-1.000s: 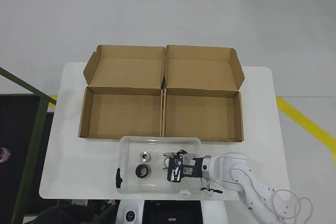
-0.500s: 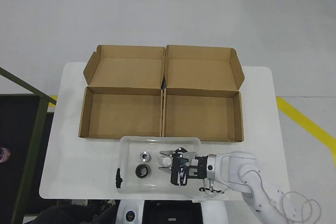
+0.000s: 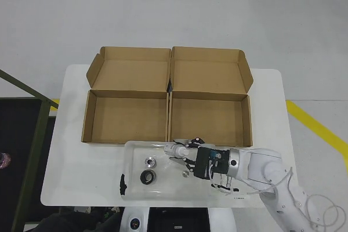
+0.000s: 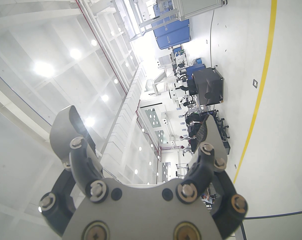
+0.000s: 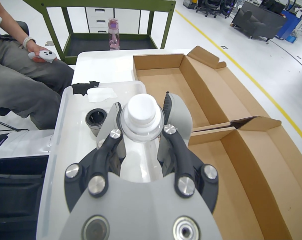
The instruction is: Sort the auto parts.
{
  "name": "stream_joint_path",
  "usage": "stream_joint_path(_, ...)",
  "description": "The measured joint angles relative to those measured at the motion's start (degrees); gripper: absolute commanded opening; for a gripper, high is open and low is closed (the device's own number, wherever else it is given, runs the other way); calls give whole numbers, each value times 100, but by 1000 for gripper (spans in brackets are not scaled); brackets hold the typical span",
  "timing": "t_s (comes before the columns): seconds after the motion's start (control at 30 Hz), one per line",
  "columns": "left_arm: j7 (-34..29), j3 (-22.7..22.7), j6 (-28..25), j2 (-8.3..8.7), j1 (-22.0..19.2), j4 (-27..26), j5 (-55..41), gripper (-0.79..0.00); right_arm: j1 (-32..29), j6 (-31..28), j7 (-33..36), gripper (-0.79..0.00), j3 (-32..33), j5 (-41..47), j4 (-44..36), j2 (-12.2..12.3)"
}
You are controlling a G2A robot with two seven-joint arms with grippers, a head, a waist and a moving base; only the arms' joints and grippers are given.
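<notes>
White stepped part (image 5: 141,116): clamped in right gripper (image 5: 143,107), over clear tray (image 3: 162,187). Black bearing (image 5: 95,119), silver bushing (image 3: 149,161): lying in tray. Left gripper (image 4: 137,121): jaws apart, holding nothing.

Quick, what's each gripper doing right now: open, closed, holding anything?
Left gripper: open, holding nothing.
Right gripper: closed on a white stepped part.
</notes>
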Motion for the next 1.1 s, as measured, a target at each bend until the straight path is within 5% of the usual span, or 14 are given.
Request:
stream_joint_path(0.53, 0, 0, 0, 0, 0, 0, 0, 0, 602, 417, -189, -785, 230, 687, 675, -25)
stream_joint_path(1.1, 0, 0, 0, 0, 0, 0, 0, 0, 1739, 902, 245, -785, -258, 888, 2103, -178)
